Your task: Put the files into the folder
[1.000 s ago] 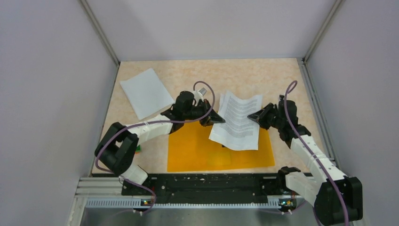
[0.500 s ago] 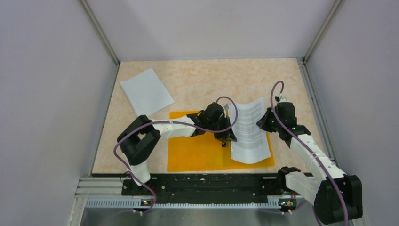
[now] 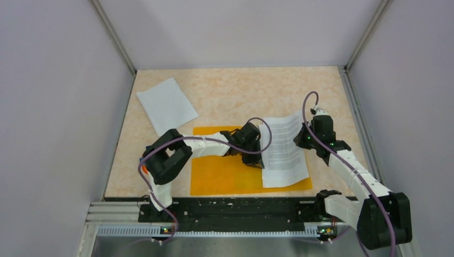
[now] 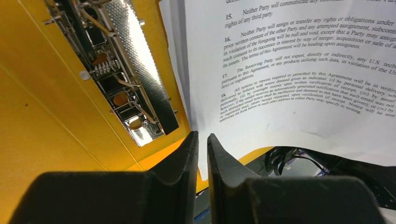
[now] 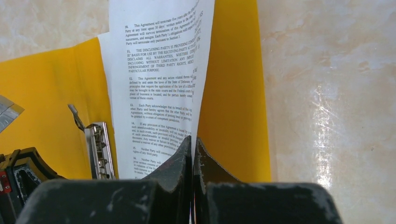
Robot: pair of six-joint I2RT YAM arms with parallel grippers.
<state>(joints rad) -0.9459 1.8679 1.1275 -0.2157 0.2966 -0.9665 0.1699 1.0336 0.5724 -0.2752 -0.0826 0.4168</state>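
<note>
The orange folder (image 3: 225,179) lies open on the table near the front. The printed sheet (image 3: 284,152) lies bowed over the folder's right half. My left gripper (image 3: 257,160) is slightly open at the sheet's left edge near its lower corner, jaws nearly touching in the left wrist view (image 4: 201,140). My right gripper (image 3: 301,140) is shut on the sheet's right edge, which runs between its jaws in the right wrist view (image 5: 192,142). The blank sheet (image 3: 167,105) lies flat at the far left, away from both grippers.
A metal clip mechanism (image 4: 130,79) is fixed inside the folder just left of the printed sheet; it also shows in the right wrist view (image 5: 99,149). Grey walls close in the table on three sides. The black arm rail (image 3: 235,209) runs along the near edge.
Both grippers carried the printed sheet toward the near edge and lowered it over the folder's right half. The left arm reached further right. The blank sheet has not moved.
</note>
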